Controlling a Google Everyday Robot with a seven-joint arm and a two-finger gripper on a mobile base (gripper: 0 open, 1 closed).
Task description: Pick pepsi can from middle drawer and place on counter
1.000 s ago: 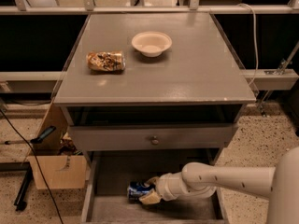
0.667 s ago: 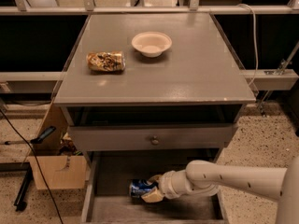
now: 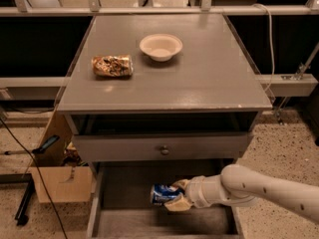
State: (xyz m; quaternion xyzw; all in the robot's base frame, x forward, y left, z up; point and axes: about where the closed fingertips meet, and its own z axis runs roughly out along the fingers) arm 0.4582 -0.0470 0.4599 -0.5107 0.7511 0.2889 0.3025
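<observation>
The pepsi can (image 3: 160,193), blue with white markings, lies on its side just above the floor of the open middle drawer (image 3: 124,185), at its centre. My gripper (image 3: 175,196) reaches in from the right on a white arm, and its tan fingers are closed around the can's right end. The grey counter (image 3: 209,78) is the cabinet top above the drawers.
On the counter lie a tan-brown patterned can (image 3: 112,65) at the left and a white bowl (image 3: 160,47) at the back middle. A drawer front with a round knob (image 3: 162,150) overhangs the open drawer. A cardboard box (image 3: 60,183) and cables sit on the floor at the left.
The gripper and the pepsi can have shifted slightly to the right and upward together inside the drawer.
</observation>
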